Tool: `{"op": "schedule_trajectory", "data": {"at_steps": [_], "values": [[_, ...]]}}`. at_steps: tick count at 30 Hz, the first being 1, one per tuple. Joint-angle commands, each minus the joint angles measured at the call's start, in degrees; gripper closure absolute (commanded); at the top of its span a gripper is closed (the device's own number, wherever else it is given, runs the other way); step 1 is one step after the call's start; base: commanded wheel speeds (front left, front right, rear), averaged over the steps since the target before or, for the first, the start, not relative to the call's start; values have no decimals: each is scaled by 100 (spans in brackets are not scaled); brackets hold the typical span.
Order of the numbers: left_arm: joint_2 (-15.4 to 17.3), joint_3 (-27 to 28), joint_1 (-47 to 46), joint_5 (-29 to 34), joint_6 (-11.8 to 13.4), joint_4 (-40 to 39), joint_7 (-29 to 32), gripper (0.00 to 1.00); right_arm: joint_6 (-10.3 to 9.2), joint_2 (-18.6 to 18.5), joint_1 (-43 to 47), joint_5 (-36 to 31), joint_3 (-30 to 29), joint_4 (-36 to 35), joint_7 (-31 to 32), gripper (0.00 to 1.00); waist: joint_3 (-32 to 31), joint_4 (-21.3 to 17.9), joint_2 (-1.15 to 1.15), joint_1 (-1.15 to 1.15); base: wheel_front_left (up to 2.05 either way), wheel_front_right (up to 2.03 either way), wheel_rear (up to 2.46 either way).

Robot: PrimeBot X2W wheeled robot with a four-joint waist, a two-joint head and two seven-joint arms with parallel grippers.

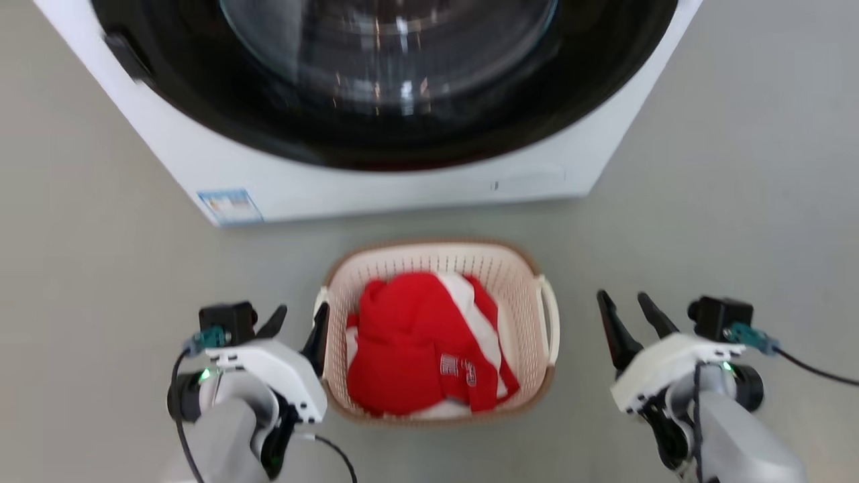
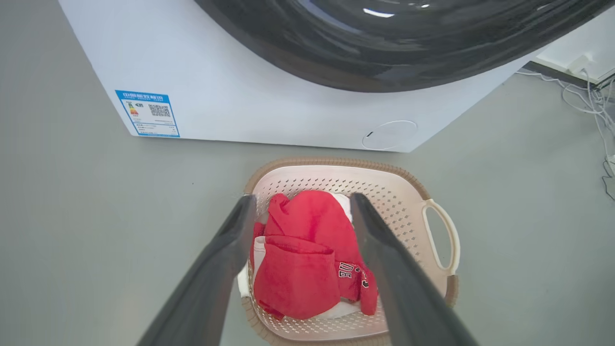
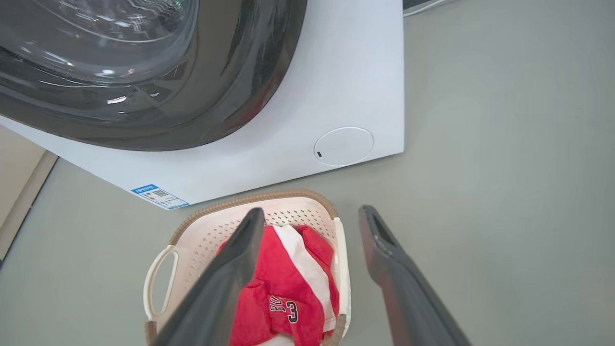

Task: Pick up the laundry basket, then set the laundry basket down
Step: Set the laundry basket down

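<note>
— Two end effectors in the head view; where do they sit?
— The left end effector [image 1: 302, 310] is at the lower left of the frame and the right end effector [image 1: 623, 296] at the lower right. Both have their dark fingers pointing up the frame.
— And the task's thing?
— The small cream-white perforated plastic laundry basket [image 1: 513, 272], with a brown woven-look rim, stands on the grey floor [image 1: 738, 201] at lower centre, between the two. Just above it is the white front-loading washing machine [image 1: 402, 191], whose dark round glass door spans the top of the frame.
— What lies inside?
— A crumpled red and white garment [image 1: 416, 342] with dark printed lettering.
— Is the left one gripping?
— No, it is released, fingers spread. Its inner finger lies along the basket's left edge, but I cannot tell whether it touches. In the left wrist view one finger crosses the rim and the other crosses the garment.
— The right one?
— Released too, fingers apart. A strip of floor separates it from the white loop handle [image 1: 549, 315] on the basket's right side.
— Anything else?
— A blue label [image 1: 229, 206] at the machine's lower left corner.
</note>
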Motion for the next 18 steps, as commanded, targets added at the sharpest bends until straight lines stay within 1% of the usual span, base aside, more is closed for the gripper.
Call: {"op": "schedule_trajectory", "data": {"at_steps": [1,8,9,14,18], "values": [[104,205,174,66,-33,-210,-36,0,41,-64,268,-131,20,-206,-38,0,-600,37,0,0,0,0,0],[131,439,767,204,-33,-818,-36,0,41,-137,880,-317,-372,-775,-38,0,-1232,105,0,0,0,0,0],[131,439,767,204,-33,-818,-36,0,41,-137,880,-317,-372,-775,-38,0,-1232,105,0,0,0,0,0],[160,650,1167,374,-34,-1323,-36,0,41,-170,1219,-663,-703,-1258,-38,0,-1531,106,0,0,0,0,0],[149,789,1409,542,-34,-1761,-36,0,41,-164,1458,-934,-985,-1683,-38,0,-1638,110,0,0,0,0,0]]}}
